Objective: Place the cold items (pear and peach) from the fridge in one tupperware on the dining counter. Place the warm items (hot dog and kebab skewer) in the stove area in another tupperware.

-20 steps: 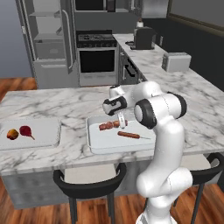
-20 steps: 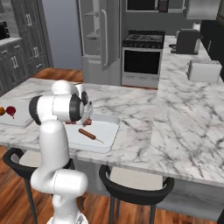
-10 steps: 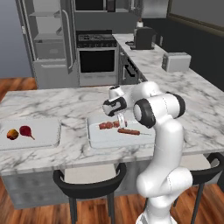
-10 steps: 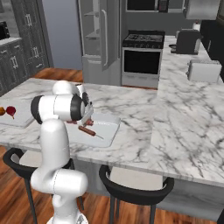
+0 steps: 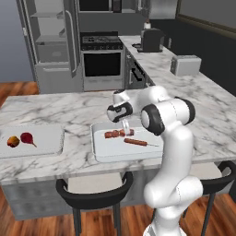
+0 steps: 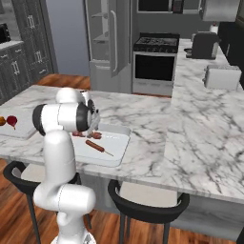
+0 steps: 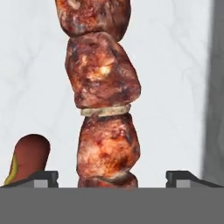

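Sitting on the marble counter (image 5: pixel 73 108), two shallow white tupperware trays. Holding the kebab skewer (image 5: pixel 119 133) and the hot dog (image 5: pixel 136 142) side by side, the near tupperware (image 5: pixel 108 154) right below the arm. Lying well apart to the left, the second tupperware (image 5: pixel 46 146), carrying the peach (image 5: pixel 13 141) and the dark red pear (image 5: pixel 27 138) close together at its left end.

Showing in the right base view too: the near tupperware (image 6: pixel 114 152) with the hot dog (image 6: pixel 94 145) in the open, the kebab skewer (image 6: pixel 95 135) partly hidden behind the arm's wrist, the second tupperware (image 6: pixel 19 133) cut off at the left edge with the pear (image 6: pixel 11 121) on it.

Running up the middle of the hand view, the kebab skewer (image 7: pixel 105 109), its top cut off by the frame; peeking in at lower left, the rounded end of the hot dog (image 7: pixel 28 157).

Hovering just above the kebab skewer, the pincer (image 5: pixel 125 124), fingers standing wide apart on either side of the meat, one fingertip (image 7: pixel 43 177) left of it, neither touching it. Lying flat on the tray floor between and below the fingers, the skewer.
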